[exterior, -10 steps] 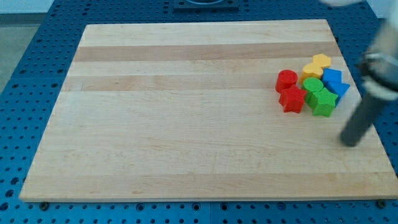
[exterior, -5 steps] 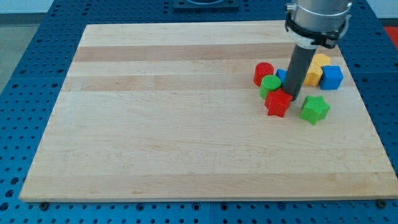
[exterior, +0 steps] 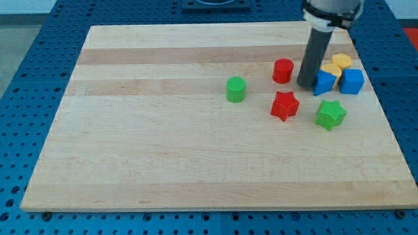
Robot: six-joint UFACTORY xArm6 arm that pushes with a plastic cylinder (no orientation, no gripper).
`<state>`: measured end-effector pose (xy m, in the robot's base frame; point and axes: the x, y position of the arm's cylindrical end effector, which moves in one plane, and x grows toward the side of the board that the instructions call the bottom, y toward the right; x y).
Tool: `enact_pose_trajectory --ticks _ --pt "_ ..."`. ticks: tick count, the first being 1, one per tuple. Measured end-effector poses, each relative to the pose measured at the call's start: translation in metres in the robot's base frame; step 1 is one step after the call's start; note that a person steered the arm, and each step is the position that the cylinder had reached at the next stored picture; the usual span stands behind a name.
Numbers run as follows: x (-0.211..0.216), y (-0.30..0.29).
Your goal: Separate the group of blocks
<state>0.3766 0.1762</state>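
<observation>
The wooden board [exterior: 196,150] is being occupied mainly at the view's right, where the group is being found partly broken up. Four blocks are being kept tightly bunched near the right edge: a blue cube [exterior: 352,81], a second blue block [exterior: 324,83] of unclear shape, and two yellow blocks [exterior: 341,62] [exterior: 330,70] behind them, all touching or nearly so.

Risk is being judged as follows. The bunch is being held close to the board's right edge, so a push directed toward the view's right is being considered likely to drive a blue or yellow block off the board. A sweep toward the view's bottom is being considered liable to gather the green star [exterior: 330,114] and red star [exterior: 285,105] back into contact, since they are lying just below.

The green cylinder [exterior: 236,89] is being seen well apart from the rest.

No jaws are being carried; nothing is being held. My tip [exterior: 305,84] is being rested on the board between the red cylinder and the second blue block, apparently touching the latter's left side.
</observation>
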Motion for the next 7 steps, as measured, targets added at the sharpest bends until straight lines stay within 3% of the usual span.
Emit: enact_pose_trajectory --ticks 1,2,3,4,5,6,7 --pt "-0.013 -0.021" --pt "0.003 -0.032" --pt "0.002 -0.018" --pt "-0.042 -0.021" --pt "-0.050 -0.075" --pt "-0.003 -0.122" --pt "0.001 -0.135"
